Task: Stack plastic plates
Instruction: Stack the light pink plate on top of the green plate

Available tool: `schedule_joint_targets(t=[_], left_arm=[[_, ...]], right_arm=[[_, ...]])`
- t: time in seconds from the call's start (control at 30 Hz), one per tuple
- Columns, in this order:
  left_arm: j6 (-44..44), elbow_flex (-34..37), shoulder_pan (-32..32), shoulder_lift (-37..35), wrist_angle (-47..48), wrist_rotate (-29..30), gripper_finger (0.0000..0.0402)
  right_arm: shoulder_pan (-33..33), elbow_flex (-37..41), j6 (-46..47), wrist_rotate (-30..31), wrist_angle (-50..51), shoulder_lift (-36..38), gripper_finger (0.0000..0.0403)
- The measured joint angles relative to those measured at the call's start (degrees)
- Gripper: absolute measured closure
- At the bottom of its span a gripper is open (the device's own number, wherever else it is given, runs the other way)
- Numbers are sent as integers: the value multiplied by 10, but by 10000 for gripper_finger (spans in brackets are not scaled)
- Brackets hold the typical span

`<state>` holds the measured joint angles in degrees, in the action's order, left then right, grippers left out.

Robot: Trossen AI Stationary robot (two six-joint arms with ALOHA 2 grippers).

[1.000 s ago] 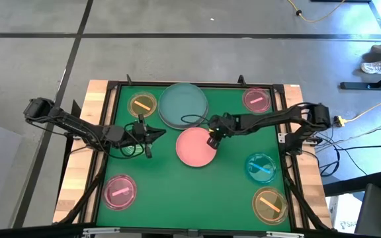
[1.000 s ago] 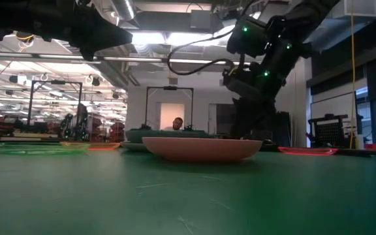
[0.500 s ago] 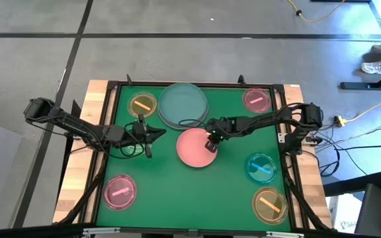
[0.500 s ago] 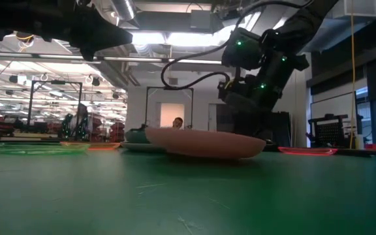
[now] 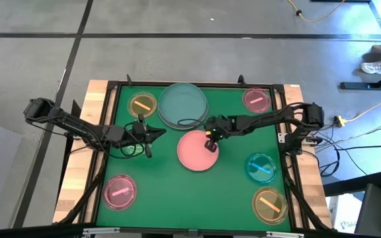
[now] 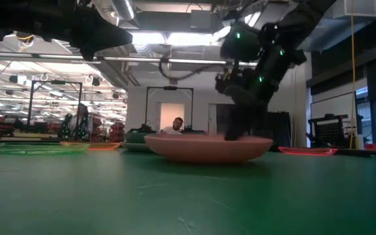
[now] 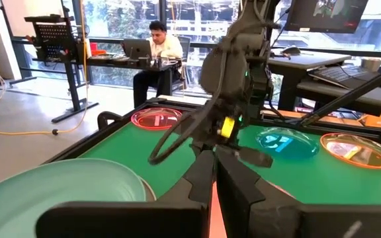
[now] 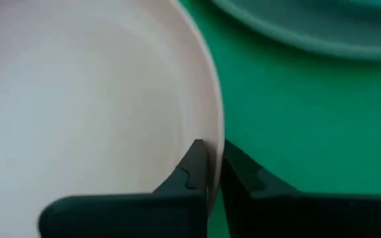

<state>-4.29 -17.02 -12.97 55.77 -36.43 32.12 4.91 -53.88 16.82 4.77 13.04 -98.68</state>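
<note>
High view: the right gripper is down at the upper right rim of the large pink plate, mid-table on the green mat. The right wrist view settles it, with the two dark fingers pinching the plate's thin edge, one inside the rim, one outside. From the low view the plate looks to sit flat on the mat, though that angle makes it hard to be sure. Just behind it lies the large teal plate, apart from the pink one. The left gripper hangs to the plate's left, fingers pressed together, holding nothing. Smaller plates ring the table, among them a blue one at the right.
</note>
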Motion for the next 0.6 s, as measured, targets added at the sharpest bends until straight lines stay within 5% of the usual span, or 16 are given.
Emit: schedule_joint_targets(t=[0.6], left_arm=[[0, 0, 0, 0, 0, 0, 390]], right_arm=[[114, -110, -53, 37, -61, 44, 398]])
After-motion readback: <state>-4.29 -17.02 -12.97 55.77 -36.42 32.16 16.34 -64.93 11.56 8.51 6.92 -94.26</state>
